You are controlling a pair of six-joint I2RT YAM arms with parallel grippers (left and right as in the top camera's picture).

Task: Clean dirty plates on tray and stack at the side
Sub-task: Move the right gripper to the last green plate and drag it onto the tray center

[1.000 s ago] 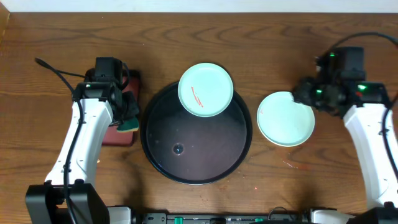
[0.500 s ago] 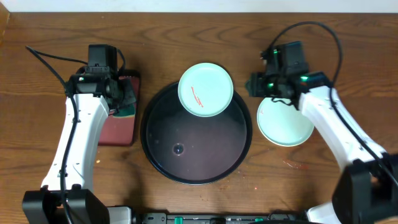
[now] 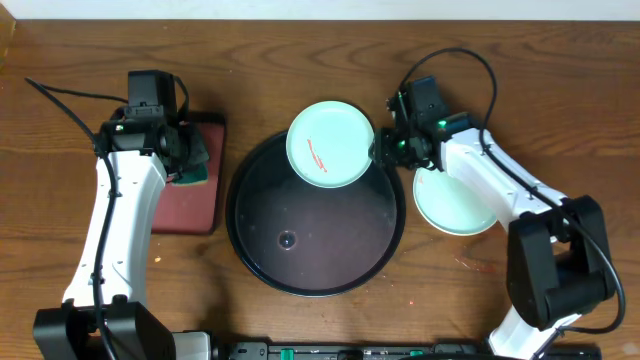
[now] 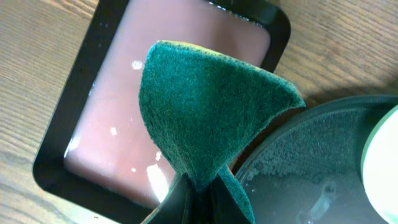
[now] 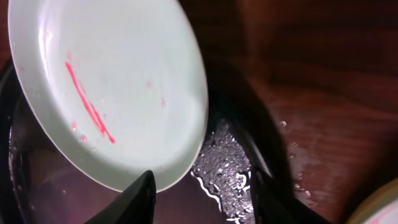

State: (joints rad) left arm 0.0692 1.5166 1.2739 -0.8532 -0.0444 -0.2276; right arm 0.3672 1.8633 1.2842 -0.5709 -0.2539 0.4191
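A pale mint plate with red smears (image 3: 331, 143) rests tilted on the far rim of the round black tray (image 3: 315, 265); it also shows in the right wrist view (image 5: 106, 87). A second mint plate (image 3: 462, 200) lies on the table right of the tray, its pale edge showing in the right wrist view (image 5: 379, 208). My right gripper (image 3: 386, 150) is open, its fingers (image 5: 202, 199) just beside the smeared plate's right edge. My left gripper (image 3: 185, 160) is shut on a green sponge (image 4: 211, 106) above the dark-red tray (image 4: 106, 74).
The rectangular dark-red tray (image 3: 190, 200) holds pinkish water and sits left of the black tray. The black tray's floor is wet. Water drops lie on the wood near the second plate. Cables trail behind both arms.
My right gripper has swung left from beyond the second plate to the smeared plate's right edge. My left gripper has lifted the sponge and shifted slightly back and left.
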